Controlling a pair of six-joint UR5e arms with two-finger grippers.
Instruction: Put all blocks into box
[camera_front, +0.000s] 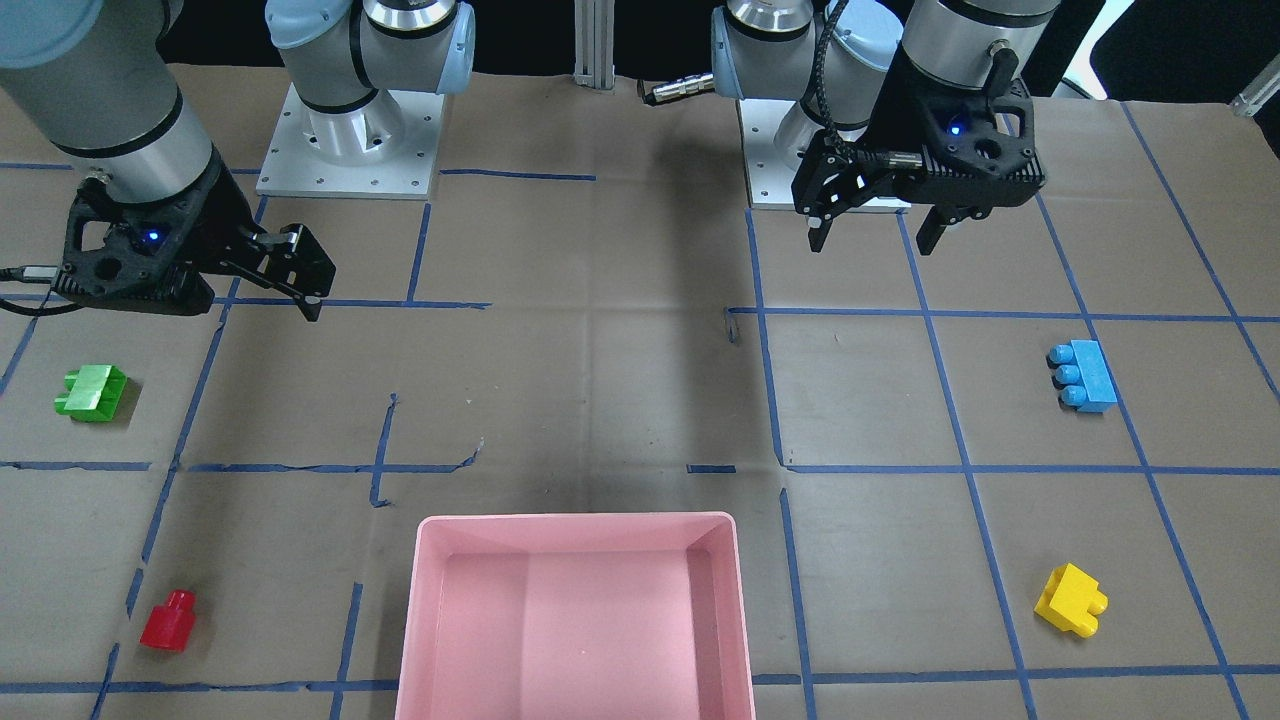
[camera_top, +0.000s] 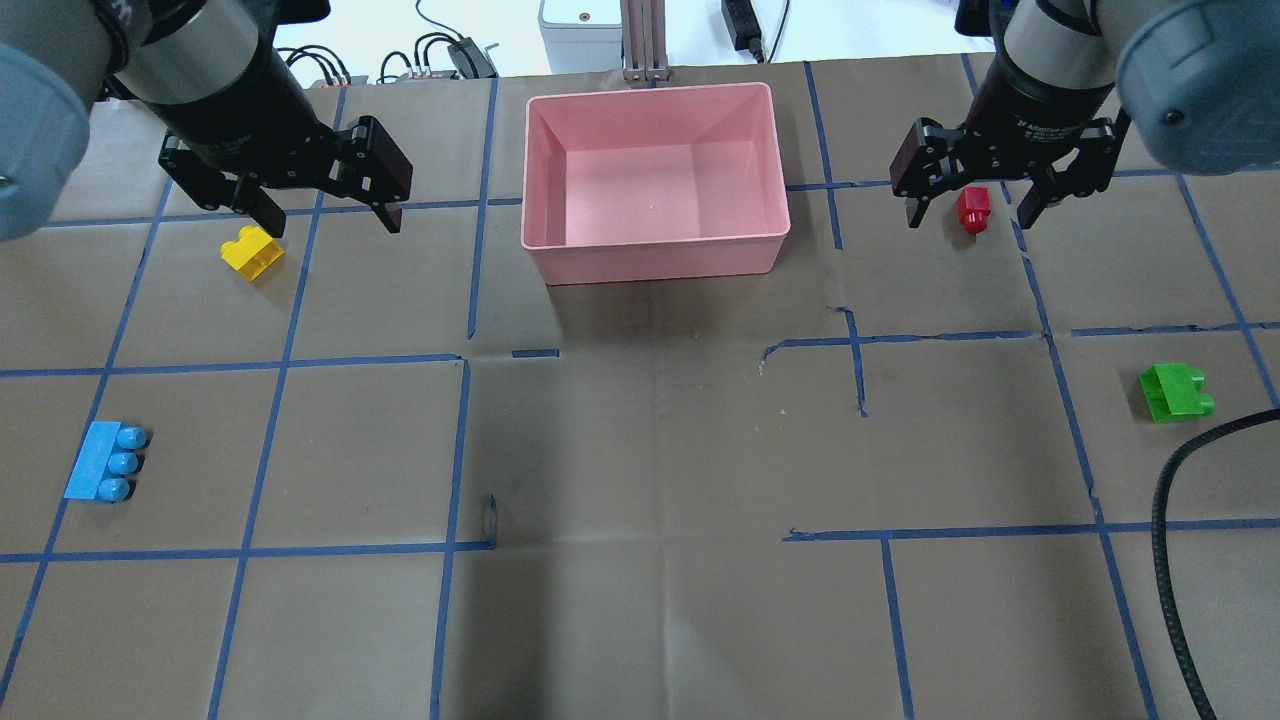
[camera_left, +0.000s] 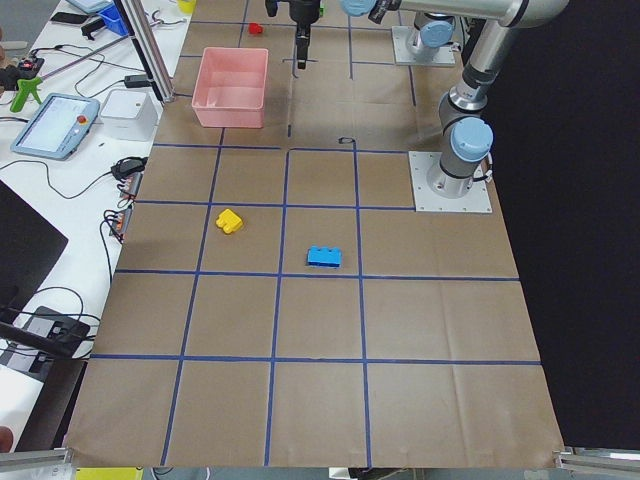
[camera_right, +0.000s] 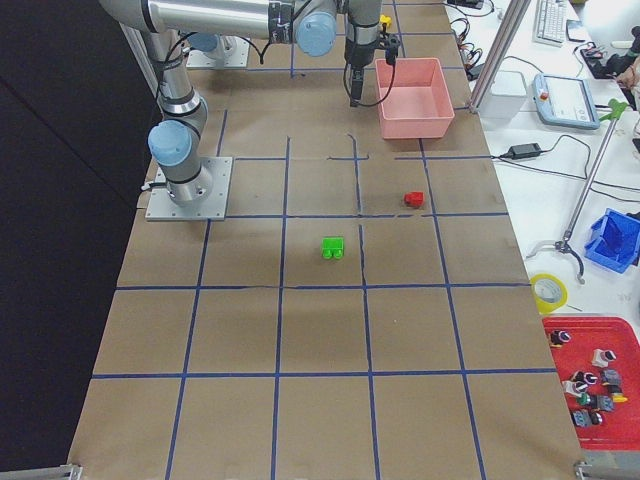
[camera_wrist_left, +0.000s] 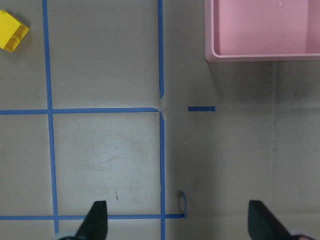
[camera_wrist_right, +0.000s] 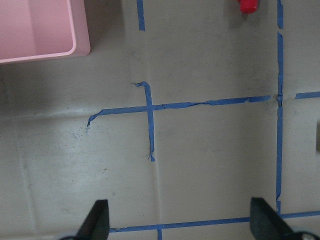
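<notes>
Where wrist views fail, blue block (camera_top: 103, 463) (overhead)

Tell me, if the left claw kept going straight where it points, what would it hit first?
Probably just the paper-covered table: the left gripper points down at bare paper and blue tape. The yellow block and pink box lie off to the sides.

Brown table (camera_top: 640, 620) (blue-taped grid (camera_top: 250, 551)), seemingly white bench (camera_left: 62, 192)
</notes>
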